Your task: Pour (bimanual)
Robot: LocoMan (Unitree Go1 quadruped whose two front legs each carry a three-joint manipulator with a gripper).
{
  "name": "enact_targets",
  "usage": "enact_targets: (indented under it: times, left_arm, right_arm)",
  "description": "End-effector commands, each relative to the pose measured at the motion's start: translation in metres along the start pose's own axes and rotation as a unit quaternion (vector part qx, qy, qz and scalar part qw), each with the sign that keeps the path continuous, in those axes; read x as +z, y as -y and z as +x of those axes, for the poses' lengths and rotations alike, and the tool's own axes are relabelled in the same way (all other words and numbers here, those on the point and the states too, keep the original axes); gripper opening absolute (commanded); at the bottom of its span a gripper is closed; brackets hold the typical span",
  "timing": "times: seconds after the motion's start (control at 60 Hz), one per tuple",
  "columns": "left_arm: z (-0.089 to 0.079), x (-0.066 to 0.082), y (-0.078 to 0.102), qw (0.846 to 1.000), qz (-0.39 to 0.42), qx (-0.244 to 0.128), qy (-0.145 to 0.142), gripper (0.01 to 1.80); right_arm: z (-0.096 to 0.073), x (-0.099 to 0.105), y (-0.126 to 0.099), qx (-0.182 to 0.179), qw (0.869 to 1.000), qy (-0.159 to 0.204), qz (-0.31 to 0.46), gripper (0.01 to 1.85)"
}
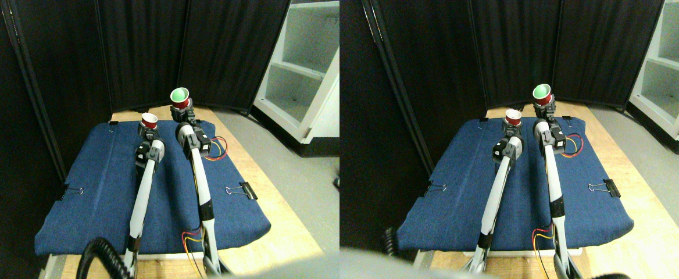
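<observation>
Two small red cups are held up over the blue cloth (107, 192). The left cup (149, 121) has a white inside and stands upright in my left gripper (150, 131), which is shut on it. The right cup (180, 96) has a green inside and is raised higher, tilted slightly so its mouth faces the camera; my right gripper (181, 110) is shut on its lower part. The right cup sits up and to the right of the left cup, apart from it. I cannot see what either cup holds.
The cloth is clipped to a wooden table (281, 232) with black binder clips (245, 190). Black curtain panels (142, 52) close off the back and left. A white shelf unit (302, 70) stands at the right. Coloured wires (218, 148) loop off the right arm.
</observation>
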Motion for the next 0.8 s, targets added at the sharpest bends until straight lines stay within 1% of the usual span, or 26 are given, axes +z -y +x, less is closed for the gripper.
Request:
enact_targets:
  times: [0.017,0.083,0.133,0.217,0.25,0.317,0.4,0.433,0.5,0.533,0.583,0.7,0.75,0.8]
  left_arm:
    - [-0.004,-0.002,0.014,1.0,-0.011,-0.024,0.0,0.33]
    - [-0.006,-0.003,0.016,1.0,-0.011,-0.025,-0.002,0.33]
    - [-0.009,-0.004,0.017,0.999,-0.014,-0.026,-0.012,0.33]
    - [-0.01,-0.004,0.018,0.999,-0.016,-0.026,-0.014,0.33]
    - [-0.012,-0.005,0.019,0.999,-0.015,-0.026,-0.014,0.33]
    - [-0.013,-0.006,0.02,0.999,-0.015,-0.027,-0.015,0.33]
    - [-0.016,-0.008,0.022,0.999,-0.016,-0.026,-0.015,0.33]
    - [-0.017,-0.009,0.023,0.999,-0.017,-0.027,-0.021,0.33]
    - [-0.017,-0.009,0.024,0.999,-0.018,-0.026,-0.024,0.33]
    - [-0.019,-0.01,0.025,0.999,-0.018,-0.026,-0.027,0.33]
    - [-0.022,-0.011,0.027,0.999,-0.02,-0.026,-0.031,0.33]
    - [-0.022,-0.013,0.029,0.999,-0.021,-0.026,-0.037,0.33]
    - [-0.022,-0.014,0.029,0.999,-0.02,-0.026,-0.037,0.33]
    - [-0.021,-0.014,0.03,0.999,-0.018,-0.026,-0.035,0.33]
  right_arm:
    - [-0.003,0.002,-0.017,0.019,1.0,-0.001,-0.004,0.33]
    - [-0.003,0.002,-0.019,0.02,1.0,-0.003,-0.004,0.33]
    - [-0.002,0.002,-0.019,0.017,1.0,-0.006,-0.014,0.33]
    - [0.0,0.001,-0.017,0.017,0.999,-0.012,-0.028,0.33]
    - [0.001,0.0,-0.017,0.011,0.999,-0.012,-0.039,0.33]
    - [0.002,0.0,-0.016,0.013,0.999,-0.017,-0.049,0.33]
    - [0.006,-0.001,-0.013,0.017,0.998,-0.024,-0.063,0.33]
    - [0.007,-0.001,-0.012,0.016,0.998,-0.022,-0.065,0.33]
    - [0.009,-0.001,-0.011,0.016,0.997,-0.022,-0.078,0.33]
    - [0.01,-0.001,-0.009,0.021,0.996,-0.027,-0.078,0.33]
    - [0.011,-0.001,-0.007,0.017,0.996,-0.026,-0.087,0.33]
    - [0.015,0.001,-0.002,0.018,0.994,-0.037,-0.104,0.33]
    - [0.015,0.001,-0.001,0.013,0.994,-0.038,-0.106,0.33]
    - [0.017,0.002,0.002,0.018,0.993,-0.04,-0.108,0.33]
